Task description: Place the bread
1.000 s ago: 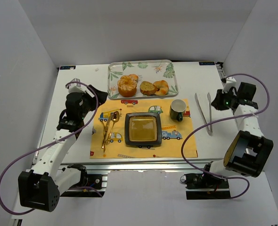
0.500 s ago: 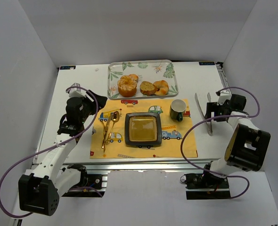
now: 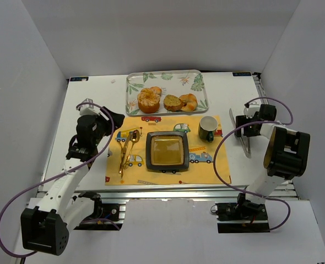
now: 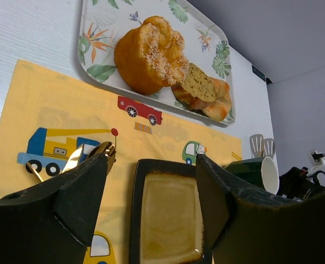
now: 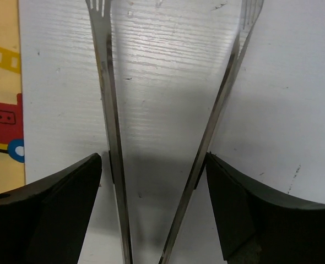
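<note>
A round sugared bun (image 3: 148, 99) and sliced bread (image 3: 180, 102) lie on a leaf-patterned tray (image 3: 168, 80) at the back. In the left wrist view the bun (image 4: 149, 52) and slices (image 4: 204, 93) lie beyond a dark square plate (image 4: 171, 220). The plate (image 3: 166, 151) sits on a yellow placemat (image 3: 220, 170). My left gripper (image 3: 114, 122) is open and empty, left of the mat; its jaws (image 4: 154, 154) frame the plate. My right gripper (image 3: 243, 125) is open and low over the metal tongs (image 3: 245, 144). Its jaws (image 5: 154, 159) straddle both tong arms (image 5: 108, 110).
A green cup (image 3: 207, 128) stands at the mat's right edge, between the plate and the tongs. Gold cutlery (image 3: 126, 149) lies on the mat's left side. The white side walls stand close to both arms.
My right gripper has moved down over the tongs. My left gripper has shifted only slightly.
</note>
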`<state>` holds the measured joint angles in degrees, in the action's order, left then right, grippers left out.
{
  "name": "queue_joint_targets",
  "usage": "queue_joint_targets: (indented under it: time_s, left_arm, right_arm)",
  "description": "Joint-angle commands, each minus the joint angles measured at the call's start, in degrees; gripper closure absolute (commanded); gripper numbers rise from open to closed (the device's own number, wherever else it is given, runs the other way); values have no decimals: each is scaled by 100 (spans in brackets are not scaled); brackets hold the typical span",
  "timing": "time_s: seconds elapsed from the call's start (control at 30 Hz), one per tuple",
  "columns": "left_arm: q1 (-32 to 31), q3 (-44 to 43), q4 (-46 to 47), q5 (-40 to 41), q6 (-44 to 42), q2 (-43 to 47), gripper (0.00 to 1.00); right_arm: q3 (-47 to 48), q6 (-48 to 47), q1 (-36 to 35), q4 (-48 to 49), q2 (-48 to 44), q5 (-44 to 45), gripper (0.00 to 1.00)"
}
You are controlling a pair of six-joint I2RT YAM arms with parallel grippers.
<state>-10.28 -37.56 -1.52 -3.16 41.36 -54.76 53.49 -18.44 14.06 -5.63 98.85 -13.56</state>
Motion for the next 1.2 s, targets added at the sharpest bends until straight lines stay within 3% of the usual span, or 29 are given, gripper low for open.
queue_joint_targets:
  time_s: [0.0, 0.13, 0.77, 1.17]
  left_arm:
    - [-9, 144, -77, 131, -23, 290, 25]
    - [-9, 153, -77, 114, -5, 273, 26]
    - [-9, 38, -51, 70, -32, 238, 25]
    - [-9, 30, -33, 52, -14, 282, 25]
  right_arm:
    - [126, 33, -44, -34, 204, 485, 22]
    - [241, -125, -44, -430, 337, 750, 28]
    - [214, -978, 9, -1362, 337, 152, 23]
    - [3, -951, 123, -1476, 451, 231, 39]
